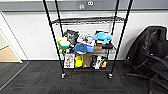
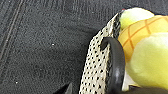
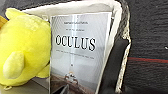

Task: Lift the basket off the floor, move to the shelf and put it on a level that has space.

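The basket (image 2: pixel 96 62) shows close up in both wrist views, beige woven with dark speckles, over the dark carpet floor (image 2: pixel 37 45). It holds a yellow plush toy (image 3: pixel 22 50) and a book titled OCULUS (image 3: pixel 77 50). My left gripper (image 2: pixel 92 82) and right gripper (image 3: pixel 87 85) each sit at the basket's (image 3: pixel 123 42) rim, a dark finger (image 2: pixel 116 65) hooked over it, open. In the head view the shelf (image 1: pixel 52 32) stands straight ahead against the wall. Its level (image 1: pixel 87 20), the top tier in view, is a bare wire grid.
The shelf's two lower tiers are crowded: a blue plush (image 1: pixel 103 37), a blue cap (image 1: pixel 82 47), boxes and bags. A black office chair (image 1: pixel 152 55) draped with a dark jacket stands to the right. A doorway with tan wooden floor (image 1: pixel 7 53) opens at the left.
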